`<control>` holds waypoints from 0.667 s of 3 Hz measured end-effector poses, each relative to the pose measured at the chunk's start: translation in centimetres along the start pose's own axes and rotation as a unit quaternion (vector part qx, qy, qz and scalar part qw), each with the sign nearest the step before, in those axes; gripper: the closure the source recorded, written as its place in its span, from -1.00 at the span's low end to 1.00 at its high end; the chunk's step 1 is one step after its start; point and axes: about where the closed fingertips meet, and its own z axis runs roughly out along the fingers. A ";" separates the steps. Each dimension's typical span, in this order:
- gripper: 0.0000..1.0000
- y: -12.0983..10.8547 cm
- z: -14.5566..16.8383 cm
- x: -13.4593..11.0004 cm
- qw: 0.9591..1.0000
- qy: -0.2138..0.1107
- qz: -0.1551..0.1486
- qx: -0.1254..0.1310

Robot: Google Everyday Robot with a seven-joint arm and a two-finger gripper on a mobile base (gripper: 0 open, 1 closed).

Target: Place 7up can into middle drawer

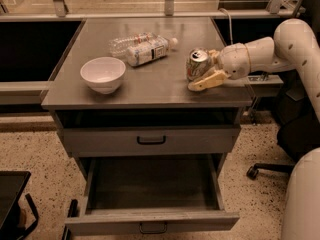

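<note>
The grasp is judged to be the step in hand. The can (198, 63) stands on the cabinet top (160, 86), well to the right of the bowl (103, 74), and it is taken between the jaws of the gripper (202, 73), which reaches in from the right of the bowl. The near finger (204, 82) lies against the can's front. The far one is hidden behind it, and the jaws are still closing on the can.

The can has not yet been lifted. Next, it must be raised clear of the top, carried forward past the front edge and lowered into the drawer (150, 220), which stands pulled out below the bowl, nothing seen inside.

Two bottles (142, 48) lie just behind and to the right of the bowl, apart from the can. The upper drawer (150, 140), below the bowl, is shut. The overhanging top must be cleared on the way down.
</note>
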 end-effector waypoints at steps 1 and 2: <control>0.30 0.0 0.0 0.0 1.000 0.000 0.000 0.000; 0.77 0.0 0.0 0.0 1.000 0.000 0.000 0.000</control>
